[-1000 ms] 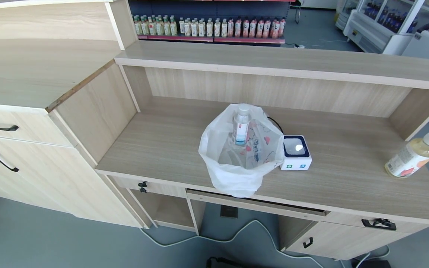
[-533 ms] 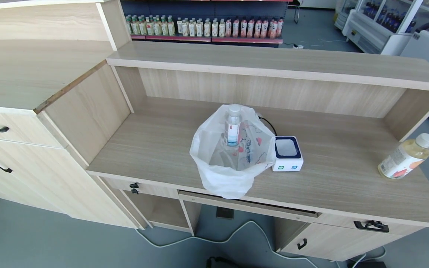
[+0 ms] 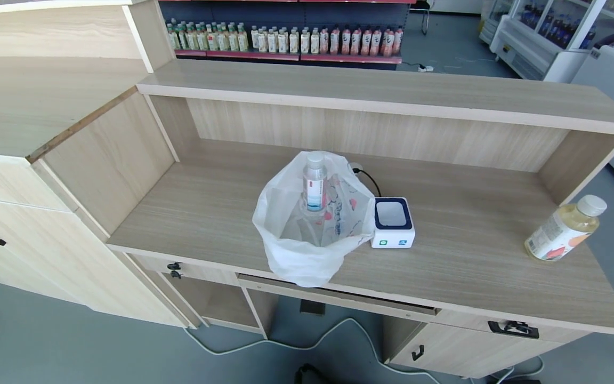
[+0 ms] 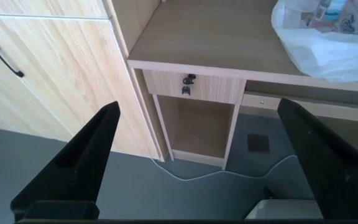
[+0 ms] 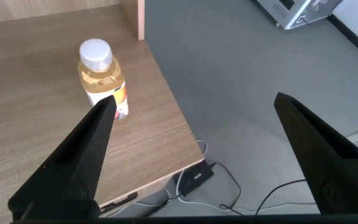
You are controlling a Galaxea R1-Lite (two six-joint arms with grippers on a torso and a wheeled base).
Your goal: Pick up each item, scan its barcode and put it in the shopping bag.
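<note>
Both claws stand wide open with nothing in them. The right gripper (image 5: 192, 98) hangs over the far right end of the counter (image 3: 472, 261), with the juice bottle (image 5: 102, 78) just past one finger. The left gripper (image 4: 197, 104) hangs low, before the cupboard front.

The step in hand, I judge, is fetching that yellow bottle, which stands upright well to the right of the scanner (image 3: 392, 223). Grip it round the body below the cap (keeping the label free, since the barcode likely sits there), lift it straight up, then carry it left to face the scanner's window.

Touching the scanner's left side sits the shopping bag (image 3: 307, 256), mouth open, with a water bottle (image 3: 314, 184) upright inside — lower the next one beside it, not onto it. A black cable (image 3: 366, 180) runs off behind the scanner, and the shelf (image 3: 381, 90) above and behind the scanner would hamper a high approach.
</note>
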